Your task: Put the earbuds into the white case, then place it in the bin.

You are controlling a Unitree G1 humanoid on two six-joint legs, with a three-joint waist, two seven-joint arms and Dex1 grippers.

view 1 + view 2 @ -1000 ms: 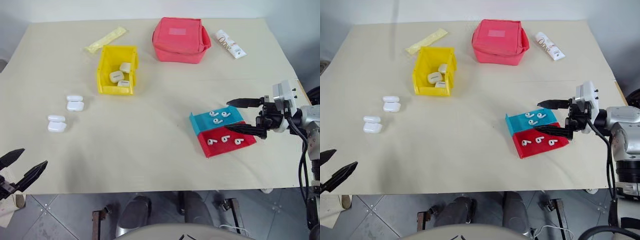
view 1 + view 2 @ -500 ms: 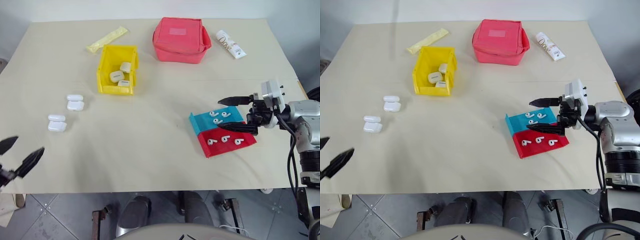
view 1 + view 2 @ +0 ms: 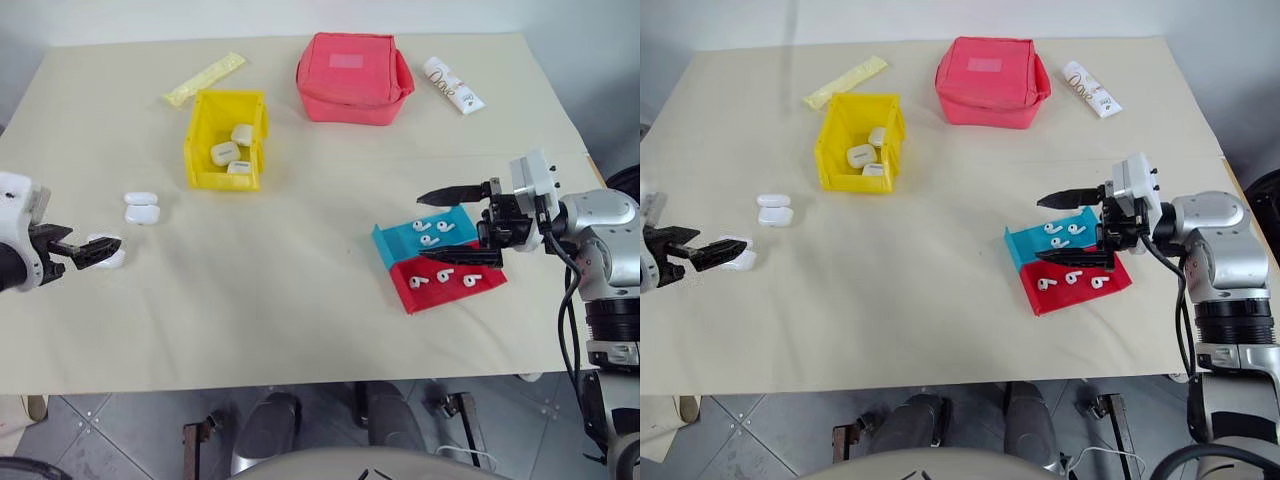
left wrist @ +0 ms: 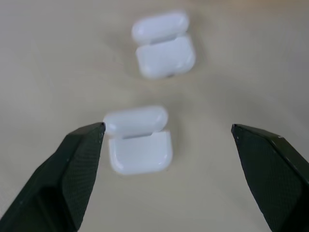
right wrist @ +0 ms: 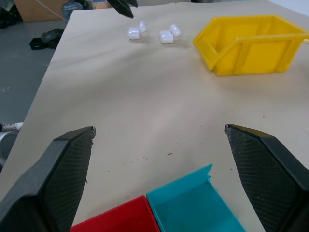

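The left gripper (image 3: 88,250) hovers with its fingers spread wide, well above the left side of the surface (image 3: 300,290), pointing at the nearer white case (image 4: 139,140), which lies open-lidded between the fingertips without being touched. A second white case (image 3: 141,207), also open, sits just beyond it. Farther back stands the bin (image 3: 226,152), yellow, with several white cases inside.

The right gripper (image 3: 447,225) is spread too, holding nothing, its fingers level above the teal tray (image 3: 425,232) and the red tray (image 3: 450,280), which lie side by side, touching. The earbuds (image 3: 431,240) lie loose in both trays.

At the far edge rest a red pouch (image 3: 352,76), a white tube (image 3: 452,85) and a pale yellow packet (image 3: 204,78).
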